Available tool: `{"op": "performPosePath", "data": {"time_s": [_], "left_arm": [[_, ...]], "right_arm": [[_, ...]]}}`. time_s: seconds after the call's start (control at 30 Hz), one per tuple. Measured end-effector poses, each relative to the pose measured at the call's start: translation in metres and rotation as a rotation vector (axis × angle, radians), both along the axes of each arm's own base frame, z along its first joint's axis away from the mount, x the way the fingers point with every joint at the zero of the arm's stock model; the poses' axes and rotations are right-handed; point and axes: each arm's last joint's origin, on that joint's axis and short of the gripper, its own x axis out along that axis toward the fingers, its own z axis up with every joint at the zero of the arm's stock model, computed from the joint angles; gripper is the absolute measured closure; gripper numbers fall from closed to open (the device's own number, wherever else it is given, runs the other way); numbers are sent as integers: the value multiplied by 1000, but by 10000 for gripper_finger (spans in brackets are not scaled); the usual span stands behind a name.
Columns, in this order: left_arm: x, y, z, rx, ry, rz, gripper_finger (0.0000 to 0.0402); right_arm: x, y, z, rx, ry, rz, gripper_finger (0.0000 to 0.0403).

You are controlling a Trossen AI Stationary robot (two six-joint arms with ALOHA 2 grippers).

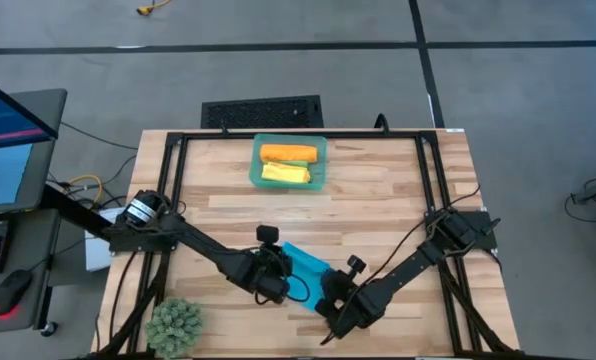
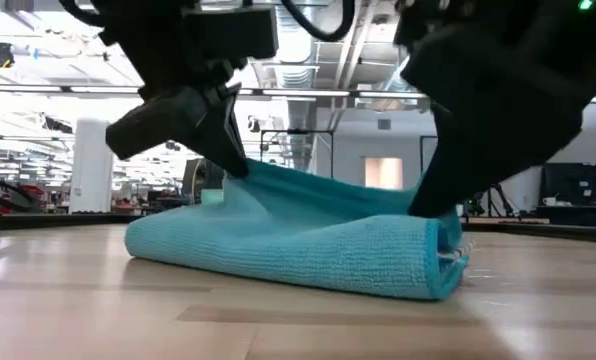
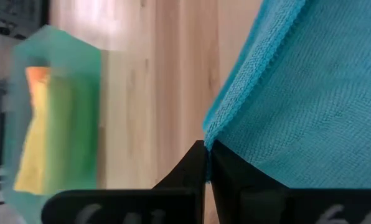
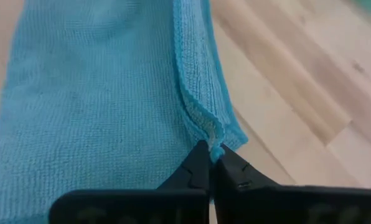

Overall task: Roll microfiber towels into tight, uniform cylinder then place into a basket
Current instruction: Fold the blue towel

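A bright blue microfiber towel lies near the table's front edge, doubled over on the wood. My left gripper is shut on it at its left side, and my right gripper is shut on it at its right side. The teal basket stands at the far middle of the table. In it lie an orange rolled towel and a yellow rolled towel, side by side. My left gripper pinches the towel's hemmed edge at a corner between its two fingertips, slanting down toward the table's right side. That corner is raised above the table; the cloth slopes down from it to the part lying on the wood. My right gripper pinches a bunched fold of the towel's hemmed edges, several layers, between its fingertips, slanting down from above. The held end stands just above the doubled cloth, which rests on the table.
A spiky green plant ball sits at the near left corner. A black frame runs around the table top. Bare wood lies between the towel and the basket.
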Motion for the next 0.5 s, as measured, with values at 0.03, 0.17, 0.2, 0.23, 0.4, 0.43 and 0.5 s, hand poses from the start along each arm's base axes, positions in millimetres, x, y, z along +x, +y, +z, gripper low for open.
{"op": "performPosePath", "data": {"time_s": [0.03, 0.17, 0.2, 0.23, 0.4, 0.43, 0.5], "left_arm": [[0, 2, -2, -11, 8, -6, 401], [2, 4, -4, -62, 37, -19, 401], [2, 5, -5, -74, 42, -20, 399], [3, 5, -5, -86, 45, -20, 396], [4, 6, -5, -86, 56, -44, 359], [4, 6, -5, -92, 61, -51, 349], [4, 5, -5, -106, 66, -60, 327]], "right_arm": [[1, 0, 0, 15, 7, -2, 378], [3, 0, 0, 47, 1, -3, 369], [3, 1, 0, 51, -4, -3, 366], [3, 1, 0, 52, -3, -2, 362], [2, 1, -1, 56, 5, -1, 330], [2, 1, -1, 56, 5, -1, 322], [2, 1, -1, 56, 5, -1, 306]]}}
